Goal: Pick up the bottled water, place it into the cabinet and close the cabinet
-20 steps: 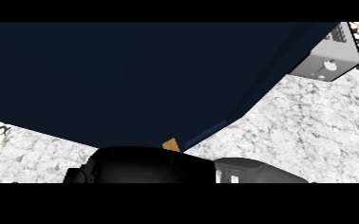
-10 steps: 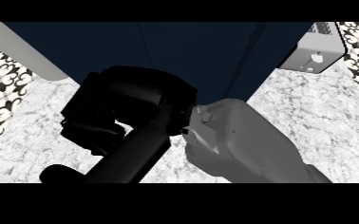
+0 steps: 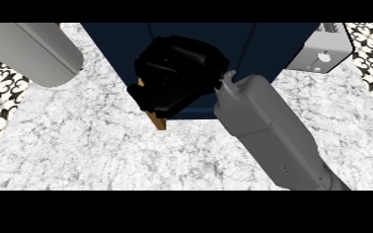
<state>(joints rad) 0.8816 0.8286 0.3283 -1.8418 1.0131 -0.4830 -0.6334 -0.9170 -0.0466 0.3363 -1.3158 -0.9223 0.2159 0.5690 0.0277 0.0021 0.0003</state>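
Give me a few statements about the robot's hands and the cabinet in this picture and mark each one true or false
1. The right hand is in front of the dark blue cabinet. True.
2. The counter is plain black. False: it is a white and grey marbled surface.
3. The right forearm comes in from the lower right. True.
4. The bottled water stands in plain sight on the counter. False: no bottle shows on the counter.
5. A grey forearm shows at the upper left. True.
6. The right hand lies flat on the counter, far from the cabinet. False: its dark bulk overlaps the cabinet's front.
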